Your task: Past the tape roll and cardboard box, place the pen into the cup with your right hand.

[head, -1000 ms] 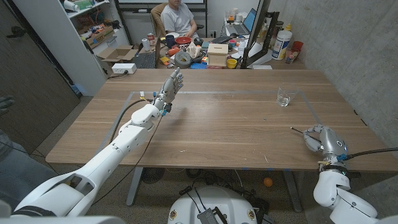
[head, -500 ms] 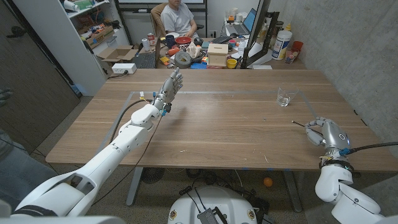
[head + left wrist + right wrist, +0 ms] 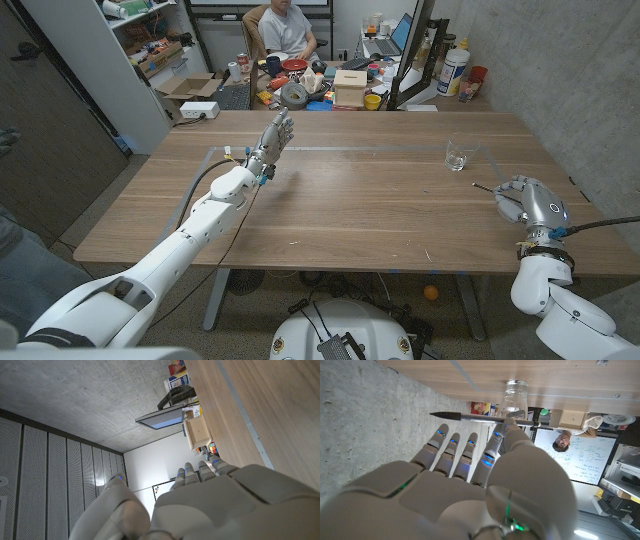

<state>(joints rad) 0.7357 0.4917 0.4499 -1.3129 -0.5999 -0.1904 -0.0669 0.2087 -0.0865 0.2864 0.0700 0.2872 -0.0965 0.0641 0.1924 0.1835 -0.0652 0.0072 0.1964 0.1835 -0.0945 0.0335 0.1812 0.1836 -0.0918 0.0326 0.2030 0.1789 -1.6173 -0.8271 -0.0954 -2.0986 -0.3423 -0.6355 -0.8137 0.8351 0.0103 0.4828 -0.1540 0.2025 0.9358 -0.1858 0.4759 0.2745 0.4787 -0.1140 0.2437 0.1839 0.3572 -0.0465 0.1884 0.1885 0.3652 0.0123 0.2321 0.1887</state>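
Black pen, gripped level by the right hand, points leftward, short of the glass cup; left hand empty, fingers extended.

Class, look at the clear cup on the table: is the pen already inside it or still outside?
Outside. The right hand holds the pen, short of the upright cup.

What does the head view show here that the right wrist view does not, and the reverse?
Head view alone: the left hand, raised over the table's far left part with its fingers apart and nothing in it, and the tape roll and cardboard box on the cluttered desk behind.

Right wrist view alone: how the pen is held, pinched across the fingertips, with the cup just beyond it.

Both: the right hand, the pen, the clear cup and the wooden table.
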